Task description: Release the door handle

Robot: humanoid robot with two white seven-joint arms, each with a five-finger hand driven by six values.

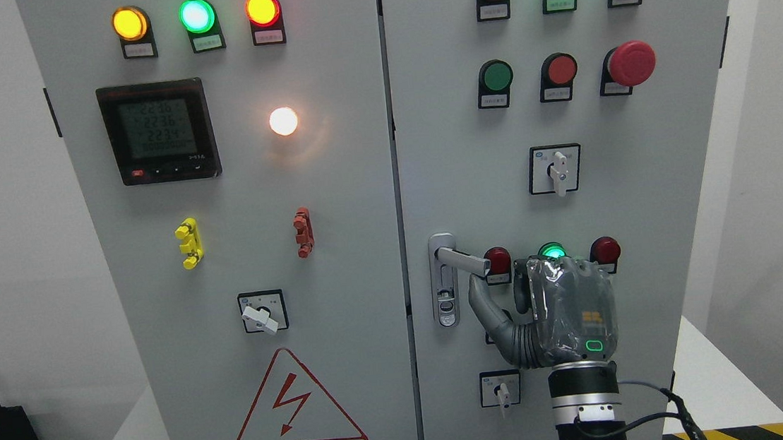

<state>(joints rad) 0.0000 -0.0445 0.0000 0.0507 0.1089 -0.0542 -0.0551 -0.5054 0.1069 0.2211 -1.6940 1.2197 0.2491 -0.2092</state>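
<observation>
Right hand (561, 308) raised against right cabinet door (671, 174), thumb touching underside of door handle (462, 259) swung out from its plate, other fingers' state not discernible; advisable: drop thumb clear, withdraw straight back, avoiding nearby buttons.

Matt grey painted metal cabinet doors (333, 204), shiny chrome-look door handle (462, 260) lower centre, right hand (555, 312) dark grey plastic w/ glossy clear film wrap.
</observation>
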